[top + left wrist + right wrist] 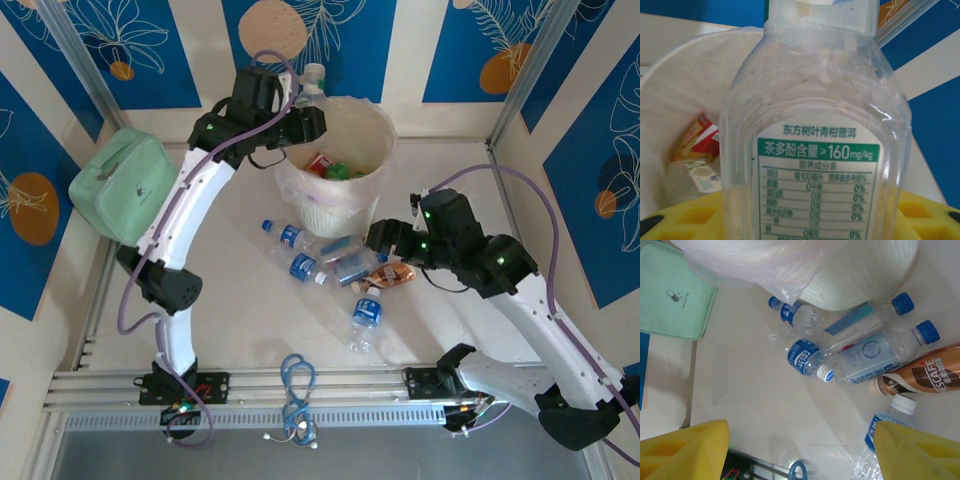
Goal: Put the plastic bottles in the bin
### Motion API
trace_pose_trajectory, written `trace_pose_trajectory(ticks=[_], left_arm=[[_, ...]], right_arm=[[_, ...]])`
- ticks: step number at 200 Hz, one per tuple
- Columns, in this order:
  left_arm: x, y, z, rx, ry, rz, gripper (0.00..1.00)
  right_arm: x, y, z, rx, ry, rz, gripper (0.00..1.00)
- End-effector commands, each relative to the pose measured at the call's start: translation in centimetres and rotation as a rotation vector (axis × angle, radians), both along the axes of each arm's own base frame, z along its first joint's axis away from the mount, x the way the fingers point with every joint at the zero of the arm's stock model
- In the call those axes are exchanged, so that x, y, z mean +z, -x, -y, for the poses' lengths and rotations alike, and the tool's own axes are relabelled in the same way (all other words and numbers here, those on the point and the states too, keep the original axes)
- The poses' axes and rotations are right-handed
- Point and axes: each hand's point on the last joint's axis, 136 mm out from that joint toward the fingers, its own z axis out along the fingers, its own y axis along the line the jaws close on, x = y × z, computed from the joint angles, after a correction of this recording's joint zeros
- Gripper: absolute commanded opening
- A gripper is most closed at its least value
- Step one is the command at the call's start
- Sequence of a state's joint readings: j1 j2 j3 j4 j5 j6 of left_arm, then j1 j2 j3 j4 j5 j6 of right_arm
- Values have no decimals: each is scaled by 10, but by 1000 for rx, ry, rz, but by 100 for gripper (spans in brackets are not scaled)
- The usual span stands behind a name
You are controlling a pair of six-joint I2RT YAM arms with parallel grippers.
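One clear bottle (815, 125) in left hand (805, 222), cap pointing away, at bin (335, 212) rim

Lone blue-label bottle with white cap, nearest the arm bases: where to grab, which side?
Grip the blue-label bottle across its label band, straight down from above. It lies on its side, apart from the pile, white cap toward the bin. Bare table on both flanks leaves room to close. The open right hand is probably closest.

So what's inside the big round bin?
Inside the bin, a red-and-yellow package and a green bottle show. Anything beneath them, or behind the clear tea bottle held over the rim, is covered.
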State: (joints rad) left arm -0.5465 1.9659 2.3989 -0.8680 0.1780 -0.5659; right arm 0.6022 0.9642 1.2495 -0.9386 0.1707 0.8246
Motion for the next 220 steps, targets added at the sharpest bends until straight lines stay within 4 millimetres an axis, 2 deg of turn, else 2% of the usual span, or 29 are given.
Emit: trace_pose_trajectory(ticks=[1, 56, 105, 116, 140, 171, 197, 220], left_arm=[[7, -1, 23, -31, 86, -24, 54], [-24, -9, 54, -70, 118, -101, 53], [-46, -12, 74, -92, 127, -145, 54], [-50, -13, 78, -93, 128, -155, 56], [-56, -15, 80, -90, 123, -161, 68], [-45, -16, 83, -99, 154, -136, 75], [-19, -13, 84, -116, 206, -87, 77], [9, -6, 77, -117, 231, -30, 77]], right_arm=[[-10, 5, 17, -70, 16, -33, 76], [-26, 12, 36, -132, -4, -75, 76], [-40, 15, 43, -154, 1, -117, 76], [-44, 16, 44, -158, 2, -127, 76], [-51, 18, 48, -176, 12, -149, 77], [-62, 21, 54, -213, 30, -187, 79], [-70, 21, 55, -228, 28, -209, 79], [-73, 20, 57, -246, 35, -221, 79]])
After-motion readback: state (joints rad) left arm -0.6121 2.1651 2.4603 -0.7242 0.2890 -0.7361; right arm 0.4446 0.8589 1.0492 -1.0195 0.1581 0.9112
